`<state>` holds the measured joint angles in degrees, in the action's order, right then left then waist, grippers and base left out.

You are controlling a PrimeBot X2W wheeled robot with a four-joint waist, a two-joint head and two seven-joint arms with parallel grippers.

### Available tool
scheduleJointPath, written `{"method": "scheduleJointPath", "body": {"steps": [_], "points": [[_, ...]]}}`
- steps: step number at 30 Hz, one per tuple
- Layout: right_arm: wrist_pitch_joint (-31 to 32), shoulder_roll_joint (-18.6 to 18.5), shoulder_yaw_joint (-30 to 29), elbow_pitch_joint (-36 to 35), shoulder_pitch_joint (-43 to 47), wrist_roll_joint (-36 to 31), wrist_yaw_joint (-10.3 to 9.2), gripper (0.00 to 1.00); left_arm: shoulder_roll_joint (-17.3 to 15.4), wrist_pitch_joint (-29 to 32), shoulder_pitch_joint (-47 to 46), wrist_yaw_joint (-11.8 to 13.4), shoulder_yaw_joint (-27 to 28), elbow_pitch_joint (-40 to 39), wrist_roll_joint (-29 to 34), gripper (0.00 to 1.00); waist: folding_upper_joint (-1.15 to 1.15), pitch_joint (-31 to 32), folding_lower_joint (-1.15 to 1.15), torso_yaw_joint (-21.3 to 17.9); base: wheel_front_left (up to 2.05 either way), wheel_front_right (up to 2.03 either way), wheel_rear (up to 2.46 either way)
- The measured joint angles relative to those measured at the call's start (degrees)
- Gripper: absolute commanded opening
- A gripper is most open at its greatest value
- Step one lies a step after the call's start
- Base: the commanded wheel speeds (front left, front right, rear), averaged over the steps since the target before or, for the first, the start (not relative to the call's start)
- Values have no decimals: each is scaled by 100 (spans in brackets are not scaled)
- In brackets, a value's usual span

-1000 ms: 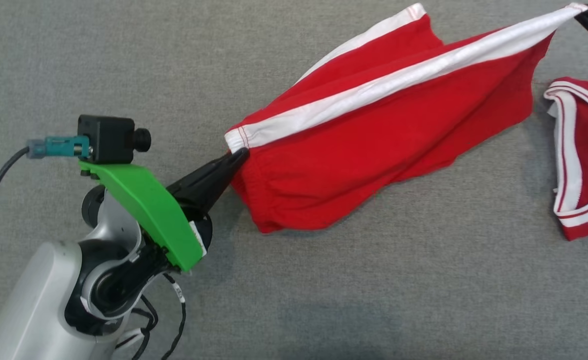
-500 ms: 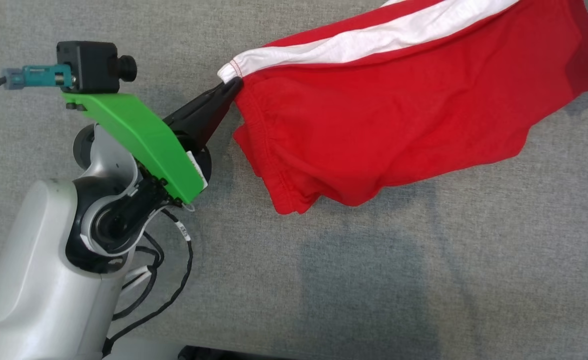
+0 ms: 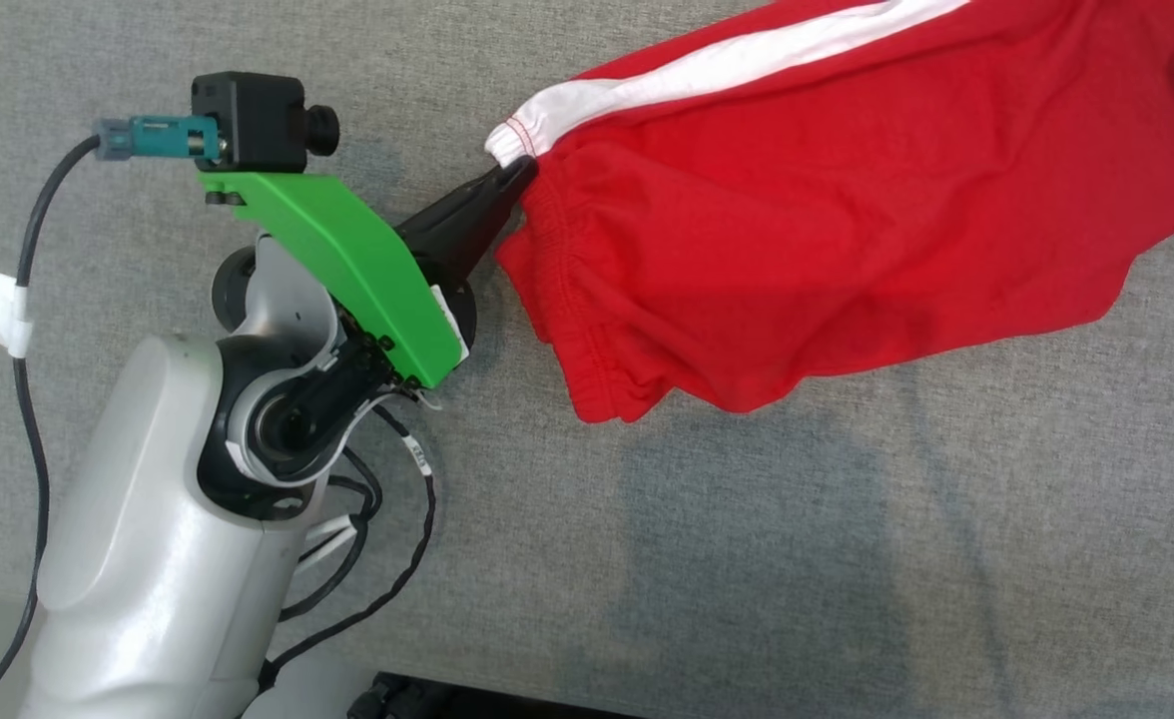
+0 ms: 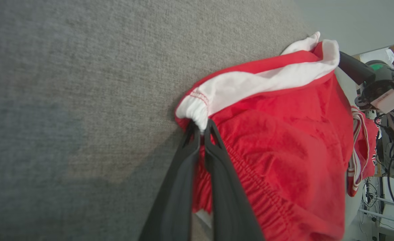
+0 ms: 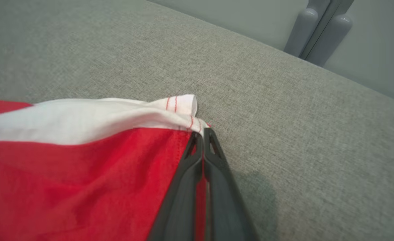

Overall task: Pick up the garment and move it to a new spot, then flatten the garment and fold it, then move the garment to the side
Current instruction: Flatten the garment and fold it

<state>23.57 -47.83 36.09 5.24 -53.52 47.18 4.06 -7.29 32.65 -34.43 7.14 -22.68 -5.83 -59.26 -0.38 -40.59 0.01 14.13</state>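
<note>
Left jaws clamped on white-striped waistband corner of red shorts [image 3: 827, 220]; right jaws pinched shut on far striped hem corner. Shorts stretched between both jaws, slack cloth drooping toward grey counter [image 3: 747, 559].

— What sort of place was it?
— It looked like a robotics lab or test room rather than a home. The work surface [image 3: 847, 559] was a wide pad of plain grey woven fabric.
— What else pointed that way?
— A small black camera [image 3: 253, 120] sat on a bright green bracket [image 3: 347, 250] at the robot's wrist. A loose cable [image 3: 30, 439] with a white tag ran from it. In the left wrist view, the far edge showed hanging wires [image 4: 389, 174] and a pale metal frame [image 4: 379, 214]. In the right wrist view, a bare grey-green wall [image 5: 250, 20] and two rounded grey posts [image 5: 331, 33] stood behind the pad.
</note>
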Motion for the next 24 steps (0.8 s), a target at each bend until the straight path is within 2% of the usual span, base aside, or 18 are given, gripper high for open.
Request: {"method": "scheduleJointPath", "body": {"steps": [2,3,4,5,6,7,8,9,10,11,12,15,17,24], "points": [[-36,41,20,85,-36,-101,15,0,54,-1,-2,0,-8,31,1,0,0,24,0,31,0,0,0],[-74,68,32,127,-43,-142,20,5,69,-4,-2,0,-9,46,1,0,0,36,0,45,0,0,0],[-105,105,45,175,-63,-159,43,18,78,-43,-2,0,-8,70,1,0,0,49,0,57,0,0,0],[-143,143,76,229,-90,-180,48,36,78,-51,-3,0,-2,94,1,0,0,63,0,66,0,0,0],[-185,185,104,264,-125,-211,51,64,77,-52,-3,0,4,115,1,0,0,79,0,71,0,0,0],[-242,241,115,287,-151,-250,63,100,76,-67,-3,0,12,127,3,12,0,95,0,72,0,0,0],[-272,299,126,320,-175,-261,70,100,75,-121,-3,0,24,127,12,34,0,109,0,69,0,0,0],[-296,346,149,365,-190,-265,73,100,68,-149,-3,0,40,131,29,49,0,123,0,61,0,0,0],[-342,389,167,425,-193,-278,76,100,62,-187,-3,0,41,134,59,49,0,139,0,52,0,0,0],[-392,434,168,495,-193,-280,91,100,58,-225,-3,0,41,134,100,66,0,160,0,42,0,0,0],[-423,459,168,550,-193,-280,91,100,55,-259,-3,0,40,132,147,100,0,185,-1,31,0,0,0],[-695,550,8,731,-185,-174,75,100,-67,-430,-2,-11,29,113,408,100,0,304,0,-31,0,0,0],[-811,653,-192,844,-143,54,-3,100,-141,-555,2,-15,29,71,575,100,0,382,0,-67,0,0,0],[-514,678,-179,1145,549,866,31,100,-530,-1215,27,-58,19,-245,1589,100,0,691,-1,-196,0,0,0]]}}
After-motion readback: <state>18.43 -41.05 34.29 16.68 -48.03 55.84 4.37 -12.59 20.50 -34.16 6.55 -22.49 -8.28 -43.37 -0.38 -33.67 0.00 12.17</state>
